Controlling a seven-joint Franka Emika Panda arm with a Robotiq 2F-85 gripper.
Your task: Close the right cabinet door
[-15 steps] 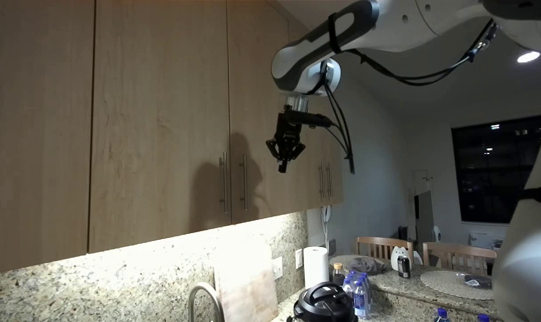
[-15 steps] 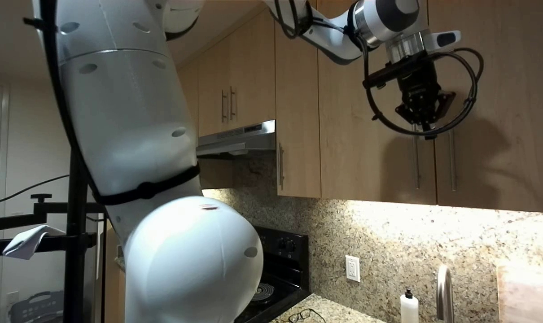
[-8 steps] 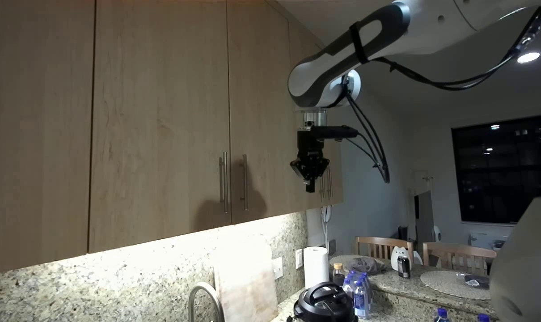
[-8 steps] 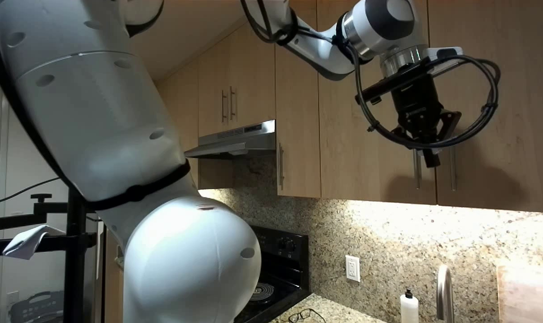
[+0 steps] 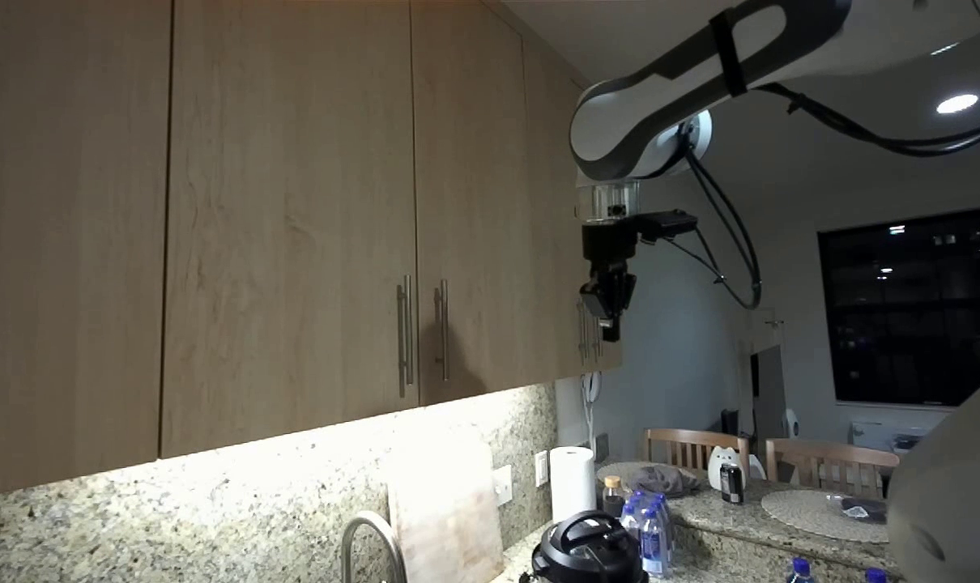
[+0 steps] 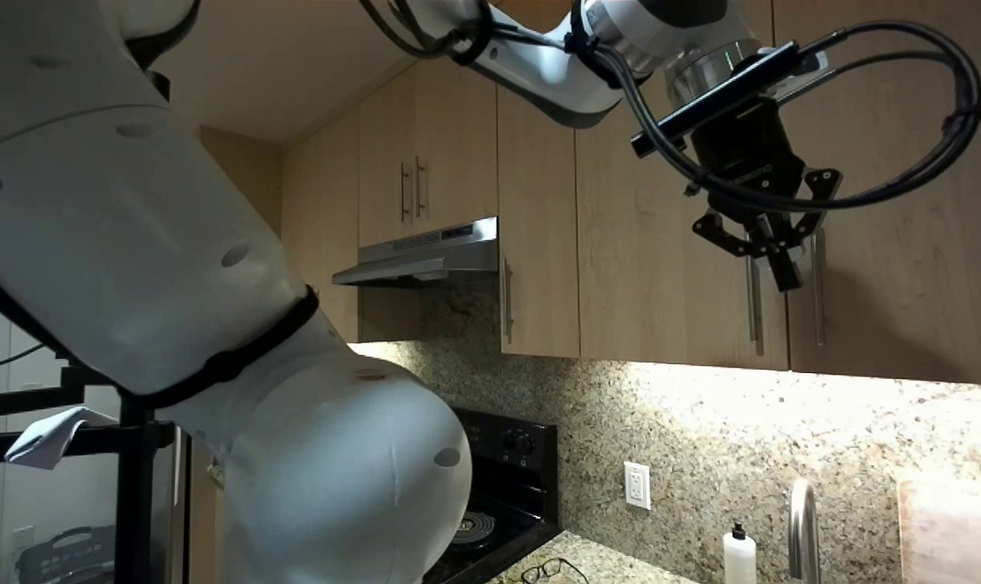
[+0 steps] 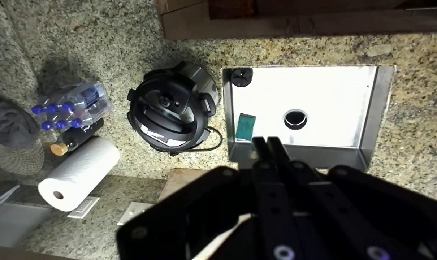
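Note:
The right cabinet door is a tall light tan wood-grain panel, seen in both exterior views [image 5: 478,194] [image 6: 904,219]. It looks flush with the wider door [image 5: 296,194] beside it, and its pale inner face is hidden. My gripper [image 5: 611,328] hangs pointing down in front of the cabinets, apart from the doors. In an exterior view, the gripper [image 6: 782,272] overlaps the handles' upper ends. In the wrist view, the gripper's fingertips [image 7: 268,144] are together with only a thin slit between them, and they hold nothing.
Below are a steel sink [image 7: 379,90], a black pressure cooker [image 7: 171,108], bottles [image 7: 72,104] and a paper towel roll [image 7: 81,173]. A faucet [image 6: 803,527] and a range hood [image 6: 434,251] also show. Bar handles [image 5: 444,332] stick out from the doors.
My gripper has moved away from the cabinet fronts, first down and then slightly up, and turned a little. Its shadow on the doors has shrunk. The doors show no movement.

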